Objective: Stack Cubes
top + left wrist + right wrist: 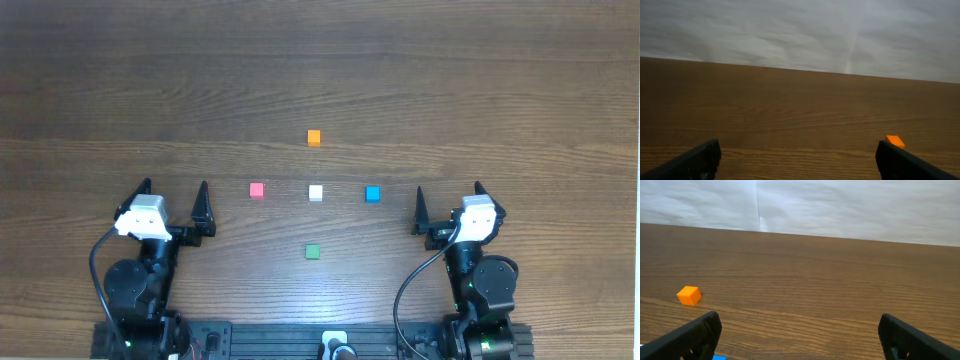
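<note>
Several small cubes lie apart on the wooden table: orange (314, 137) farthest back, then a row of pink (257, 189), white (316, 192) and blue (373, 193), and green (312, 252) nearest the arms. None rests on another. My left gripper (172, 196) stands open to the left of the pink cube, nothing between its fingers. My right gripper (447, 196) stands open to the right of the blue cube, also holding nothing. The orange cube (895, 141) appears in the left wrist view and the orange cube (689, 295) in the right wrist view, where a sliver of the blue cube (719, 357) peeks in.
The wooden table (500, 90) stretches wide and bare behind and beside the cubes. A pale wall (840, 205) rises past its far edge. Both arm bases and cables sit along the near edge.
</note>
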